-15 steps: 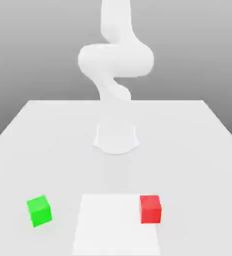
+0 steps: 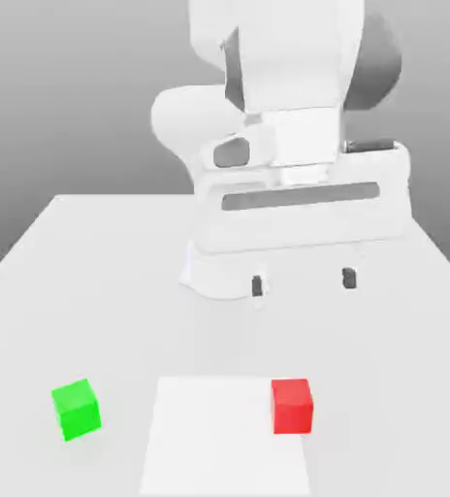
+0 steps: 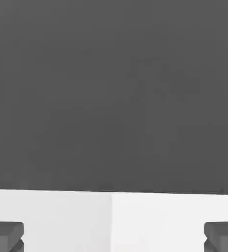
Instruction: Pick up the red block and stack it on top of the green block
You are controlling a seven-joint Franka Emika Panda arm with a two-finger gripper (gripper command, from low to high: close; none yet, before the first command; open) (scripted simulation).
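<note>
Red block sits on the table, at the right edge of a brighter white patch in the exterior view. Green block sits well apart from it, off to that view's left. Nothing touches either one.

My gripper hangs high over the table, and my two fingers are wide apart with nothing between them. In the hand view I see both fingertips and a bit of white table.

Red block lies below my hand and nearer the camera, almost under my fingers. I think I must go down and forward to put one finger on each side of it.
</note>
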